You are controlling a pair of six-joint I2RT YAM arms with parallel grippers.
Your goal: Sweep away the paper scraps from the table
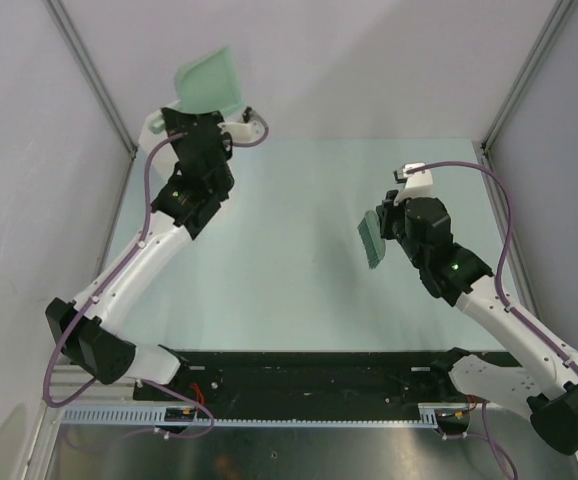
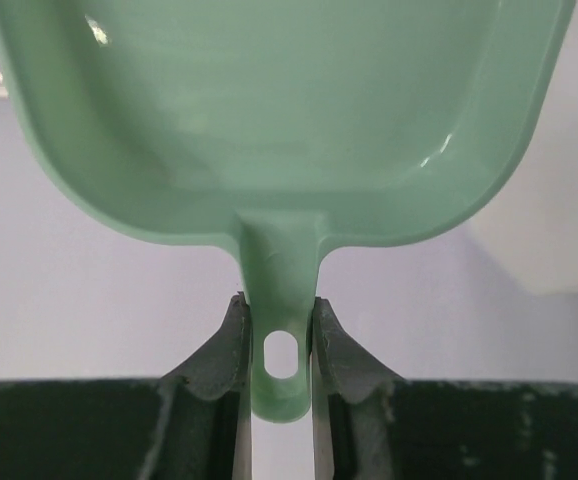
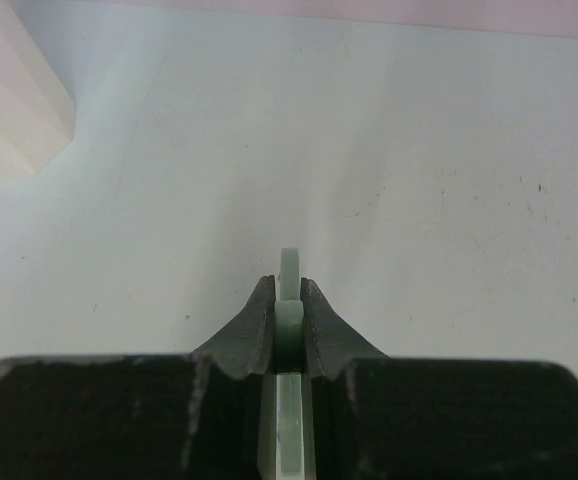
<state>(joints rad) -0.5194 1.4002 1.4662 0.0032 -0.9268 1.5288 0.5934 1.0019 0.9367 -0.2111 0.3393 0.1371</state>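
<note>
No paper scraps show in any view. The pale mint-green table [image 1: 299, 230] lies bare between the arms. My left gripper [image 1: 204, 118] is raised at the back left, shut on the handle of a green dustpan [image 1: 209, 80]. From the left wrist, the pan's handle [image 2: 281, 290] sits pinched between the fingers of the left gripper [image 2: 281, 310], and the pan's scoop [image 2: 279, 120] fills the top. My right gripper [image 1: 394, 225] hovers at mid-right, shut on a small green brush [image 1: 372, 240]. In the right wrist view the right gripper [image 3: 289, 290] clamps the brush's thin edge [image 3: 289, 262].
A corner of the white faceted bin [image 3: 9, 100] shows at the table's far side, and a white surface [image 2: 554, 230] shows behind the dustpan. Grey walls and metal frame rails [image 1: 94, 75] edge the table. The black front rail [image 1: 309, 375] runs along the near side.
</note>
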